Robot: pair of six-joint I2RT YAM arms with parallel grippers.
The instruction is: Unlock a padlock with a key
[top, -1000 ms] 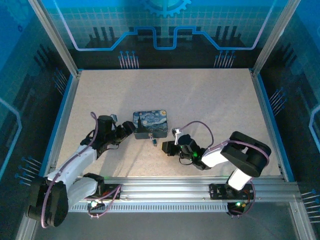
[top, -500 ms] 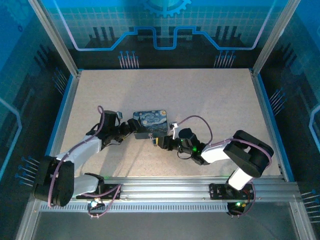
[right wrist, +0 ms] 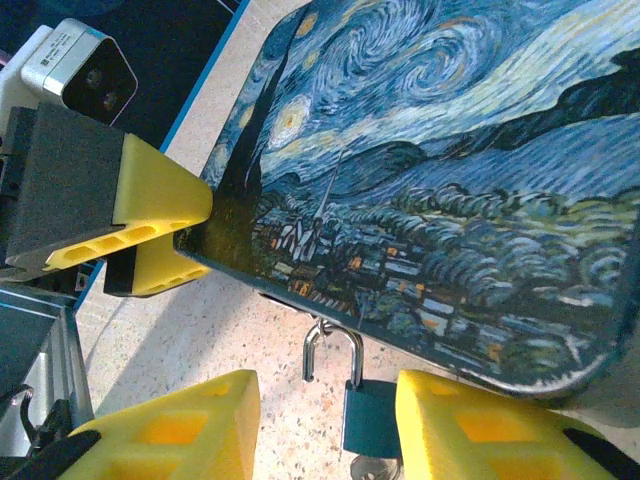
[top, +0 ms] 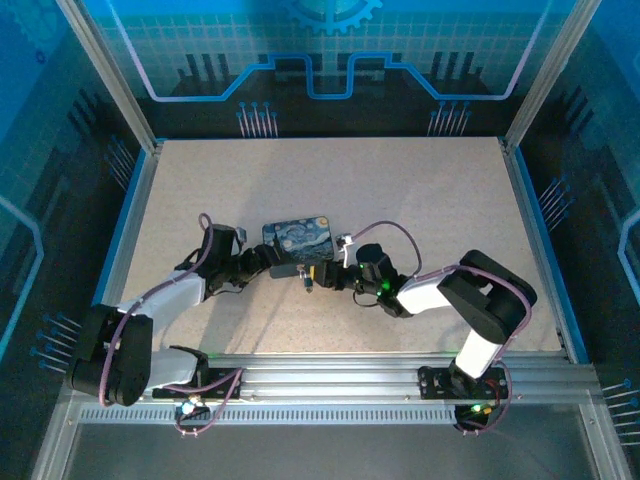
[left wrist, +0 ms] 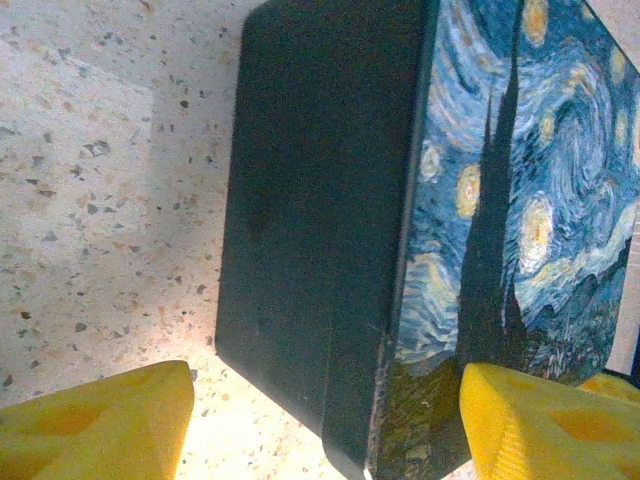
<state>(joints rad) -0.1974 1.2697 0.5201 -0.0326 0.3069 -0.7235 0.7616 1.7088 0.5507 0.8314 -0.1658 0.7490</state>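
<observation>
Padlock hangs by its shackle from the near edge of the painted box, low in front of the arms, with the key apparently seated underneath. The right gripper stands half open around it, one finger against the lock body and the other clear, gripping nothing. The left gripper straddles the box corner wide, unclamped, so a twist on the tiny key could probably swing the lock or drag the box.

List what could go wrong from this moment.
1. The padlock sits close to one finger of the open right gripper; closing may knock it sideways and miss the key at its base.
2. The left gripper straddles the box with a gap at one finger, so the box may slide.
</observation>
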